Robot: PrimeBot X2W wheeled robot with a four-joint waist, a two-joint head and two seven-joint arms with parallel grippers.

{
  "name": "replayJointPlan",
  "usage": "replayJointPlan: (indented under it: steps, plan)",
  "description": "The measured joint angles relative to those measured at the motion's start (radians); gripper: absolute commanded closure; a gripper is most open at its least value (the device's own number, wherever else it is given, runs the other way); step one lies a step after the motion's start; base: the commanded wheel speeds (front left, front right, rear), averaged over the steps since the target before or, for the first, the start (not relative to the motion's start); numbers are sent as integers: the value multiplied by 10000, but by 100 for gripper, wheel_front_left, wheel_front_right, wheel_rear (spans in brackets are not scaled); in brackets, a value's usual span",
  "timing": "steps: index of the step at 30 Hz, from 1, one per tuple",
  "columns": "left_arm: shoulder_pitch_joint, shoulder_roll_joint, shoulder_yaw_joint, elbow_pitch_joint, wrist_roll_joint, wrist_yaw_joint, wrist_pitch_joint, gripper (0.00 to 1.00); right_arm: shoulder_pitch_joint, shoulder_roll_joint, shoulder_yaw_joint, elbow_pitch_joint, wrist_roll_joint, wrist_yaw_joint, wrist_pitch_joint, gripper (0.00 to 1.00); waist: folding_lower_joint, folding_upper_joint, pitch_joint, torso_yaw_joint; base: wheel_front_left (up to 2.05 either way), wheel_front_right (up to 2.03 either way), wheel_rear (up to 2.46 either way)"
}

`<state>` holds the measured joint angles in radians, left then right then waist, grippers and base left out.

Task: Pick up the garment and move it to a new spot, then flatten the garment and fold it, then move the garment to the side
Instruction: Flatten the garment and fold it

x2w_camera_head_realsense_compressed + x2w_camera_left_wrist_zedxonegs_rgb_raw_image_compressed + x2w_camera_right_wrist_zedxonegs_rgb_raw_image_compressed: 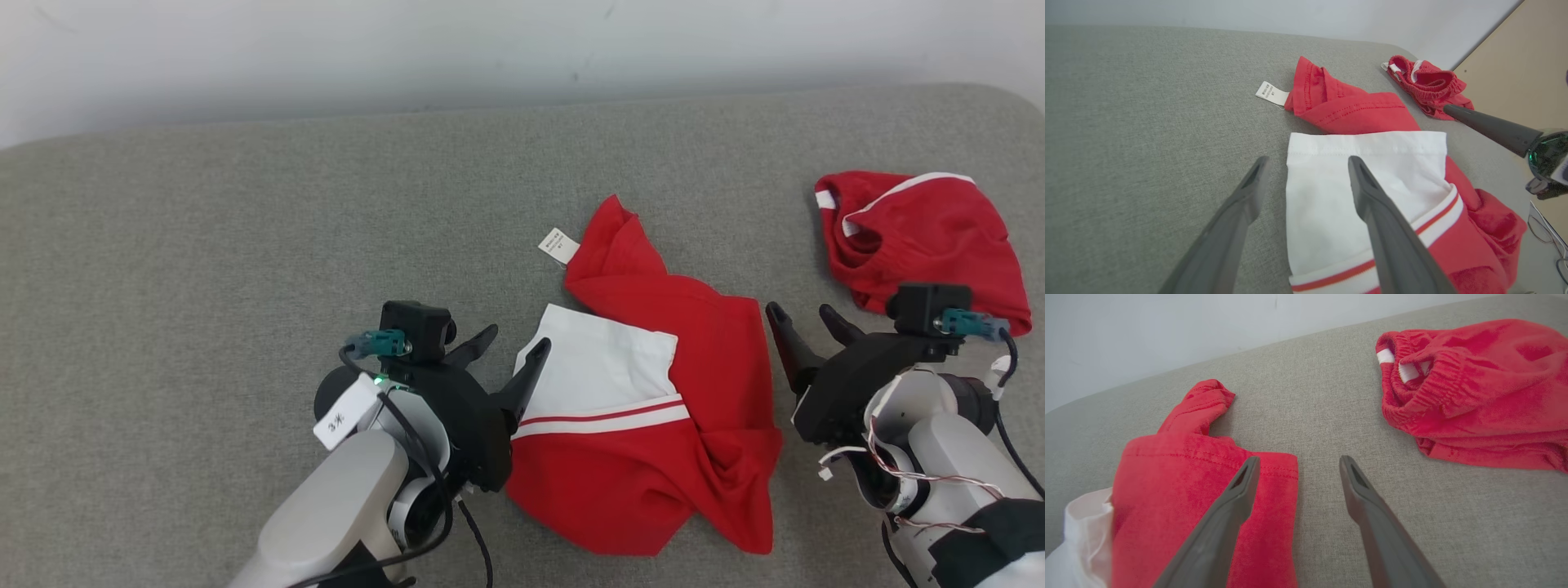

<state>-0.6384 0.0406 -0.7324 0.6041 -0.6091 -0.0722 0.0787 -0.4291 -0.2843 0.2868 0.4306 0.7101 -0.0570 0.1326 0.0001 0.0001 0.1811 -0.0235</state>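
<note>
A red garment (694,384) with a white panel and red-and-white stripes lies crumpled between my two grippers on the grey cushion; a white care label (558,245) sticks out at its far end. My left gripper (516,341) is open at the white panel's left edge (1355,179), its jaws straddling that edge. My right gripper (804,314) is open just right of the garment's red edge (1208,486), holding nothing.
A second red garment (922,237) with an elastic waistband and white trim lies bunched at the far right (1474,392). The grey cushion (245,245) stretches bare to the left. A pale wall (490,49) runs behind it.
</note>
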Motion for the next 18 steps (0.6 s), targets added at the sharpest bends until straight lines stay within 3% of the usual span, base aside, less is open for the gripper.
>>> replayJointPlan:
  steps: [11, 16, 17, 18]
  plan:
    - [-1109, -15, -941, 1204, -1043, -65, 309, 0, -1148, 709, 330, 1937, 0, 144, 40, 0, 0, 0, 564, -190, 0, 0, 0]
    - [-1280, -15, -1315, 1524, -1584, -65, 594, 0, -1393, 945, 481, 2550, 2, 380, 98, 0, 0, 0, 737, -216, 0, 0, 0]
    - [-1278, -15, -1354, 1546, -1806, -65, 648, 71, -1414, 970, 512, 2640, 4, 456, 96, 7, 0, 0, 757, -222, 0, 0, 0]
    - [-1279, -12, -1402, 1563, -1902, -65, 660, 100, -1482, 988, 518, 2761, 8, 499, 94, 66, -1, 0, 769, -227, 0, 0, 0]
